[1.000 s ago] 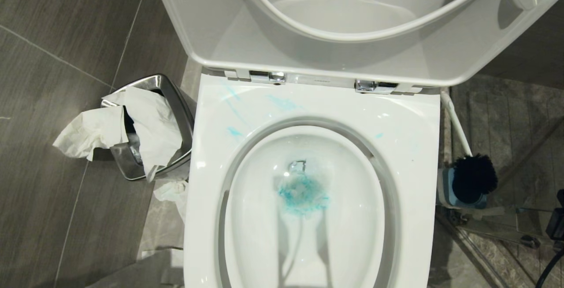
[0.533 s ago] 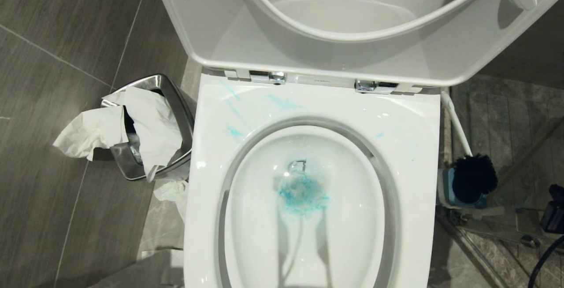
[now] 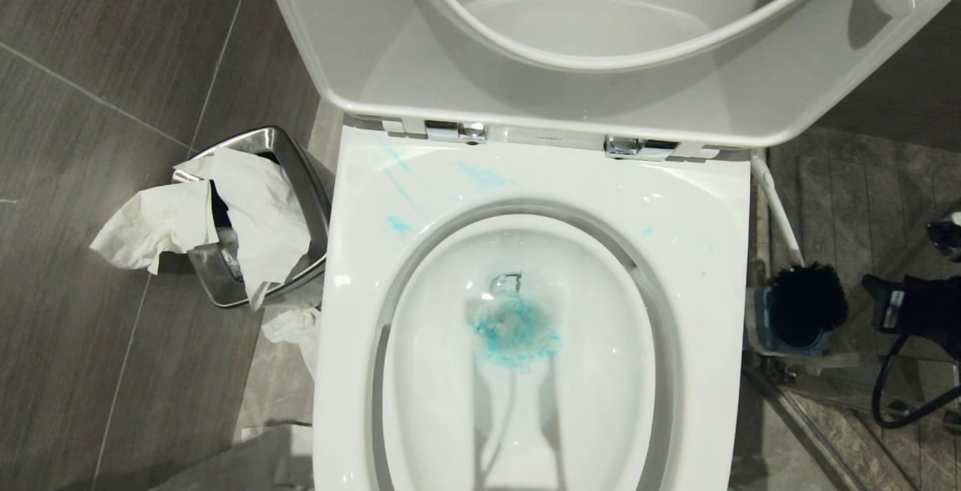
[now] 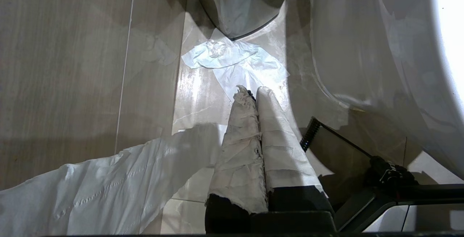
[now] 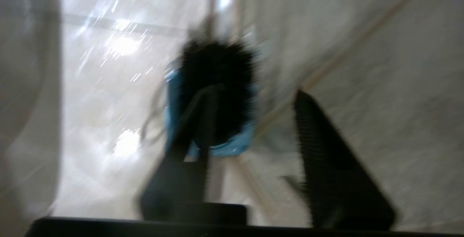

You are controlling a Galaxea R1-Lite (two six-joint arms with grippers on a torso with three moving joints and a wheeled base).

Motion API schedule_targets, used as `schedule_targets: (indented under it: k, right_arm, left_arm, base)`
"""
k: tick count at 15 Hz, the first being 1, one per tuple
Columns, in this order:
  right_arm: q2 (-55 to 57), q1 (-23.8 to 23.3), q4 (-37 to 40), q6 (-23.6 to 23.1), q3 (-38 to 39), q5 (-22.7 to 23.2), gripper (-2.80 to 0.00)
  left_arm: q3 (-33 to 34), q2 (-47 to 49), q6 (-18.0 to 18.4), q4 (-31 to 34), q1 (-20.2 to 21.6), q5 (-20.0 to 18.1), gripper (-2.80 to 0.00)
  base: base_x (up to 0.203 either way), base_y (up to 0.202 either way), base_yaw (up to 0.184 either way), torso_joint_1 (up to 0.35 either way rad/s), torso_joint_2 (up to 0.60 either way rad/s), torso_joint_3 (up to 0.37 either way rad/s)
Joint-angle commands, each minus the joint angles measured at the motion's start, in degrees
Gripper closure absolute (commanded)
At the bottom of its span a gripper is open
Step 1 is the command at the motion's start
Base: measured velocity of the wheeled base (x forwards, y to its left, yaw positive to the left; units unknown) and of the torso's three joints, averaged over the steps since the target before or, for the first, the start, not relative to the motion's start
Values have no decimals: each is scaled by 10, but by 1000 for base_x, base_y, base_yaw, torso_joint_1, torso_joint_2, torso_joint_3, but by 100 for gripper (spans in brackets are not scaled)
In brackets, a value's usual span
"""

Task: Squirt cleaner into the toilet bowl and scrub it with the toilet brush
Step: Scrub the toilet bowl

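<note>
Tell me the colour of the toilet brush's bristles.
Black. The toilet brush head sticks up from its blue holder beside the toilet, clearest in the head view.

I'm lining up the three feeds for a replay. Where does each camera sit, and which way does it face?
Head view: high up, facing down on the toilet bowl; the right arm shows at its right edge.
Left wrist view: low, facing the floor tissue beside the bowl; left gripper, jaws shut.
Right wrist view: facing the toilet brush; right gripper, jaws apart.
Shared: head and right wrist views both show the brush.

Right pincer [image 5: 253,121] spread, empty; left pincer [image 4: 253,95] closed, pointing floorward
</note>
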Motion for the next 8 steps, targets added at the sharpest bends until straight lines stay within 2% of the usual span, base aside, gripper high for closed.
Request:
schedule_targets:
  k: [1,2,5,8]
  right_arm:
    - [45,30,52,4,-64,-8,-280]
    - [61,43,74,8,-96,-25,-280]
    - [115,90,139,53,-208,-129,-280]
    - [160,103,209,89,-308,-198,-280]
  left_arm:
    - [0,0,0,0,0,0,0]
    - [0,0,0,0,0,0,0]
    - [0,0,0,0,0,0,0]
    - [0,0,0,0,0,0,0]
  base:
    - [0,0,0,0,0,0]
    - [0,0,0,0,0,0]
    - [0,0,0,0,0,0]
    - [0,0,0,0,0,0]
